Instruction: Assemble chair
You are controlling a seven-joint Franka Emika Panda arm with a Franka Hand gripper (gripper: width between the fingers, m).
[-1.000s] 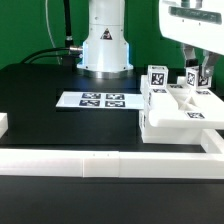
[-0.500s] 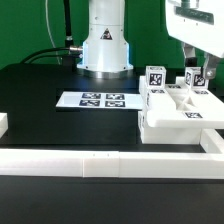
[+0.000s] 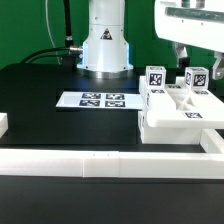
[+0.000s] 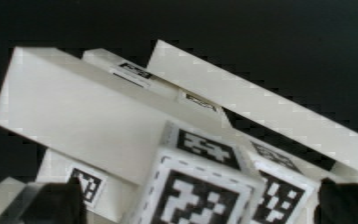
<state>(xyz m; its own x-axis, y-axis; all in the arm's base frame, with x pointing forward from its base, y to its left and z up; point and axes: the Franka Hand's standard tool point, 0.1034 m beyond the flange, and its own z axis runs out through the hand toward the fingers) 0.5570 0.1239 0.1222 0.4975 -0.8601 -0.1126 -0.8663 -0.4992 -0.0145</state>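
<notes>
Exterior view first: you had the chair [image 3: 180,108] sitting at that view's right on the black tabletop [image 3: 40,85], a blocky cluster of glossy white plastic parts pressed into the corner of the low white border wall [image 3: 90,163]. Its flat, square-edged body carried shallow triangular recesses on top, and two upright posts rose from its far side, each capped with a black-and-white square tag. The gripper [image 3: 196,58] hung just above the post nearer that view's right, its dark fingers spread apart and clear of the plastic, holding nothing that you could see. To the exterior view's left of the chair lay the marker board [image 3: 98,100], thin, flat and matte white, printed with two rows of tags. Behind it stood the arm's rounded white base [image 3: 105,45].

Wrist view showed you the same chair [image 4: 87,100] from close above: smooth white slabs with crisp straight edges, a slanted panel, and tagged block faces crowding the foreground. The dark fingertips [image 4: 51,200] appeared only as blurred shapes at the frame's edge.
</notes>
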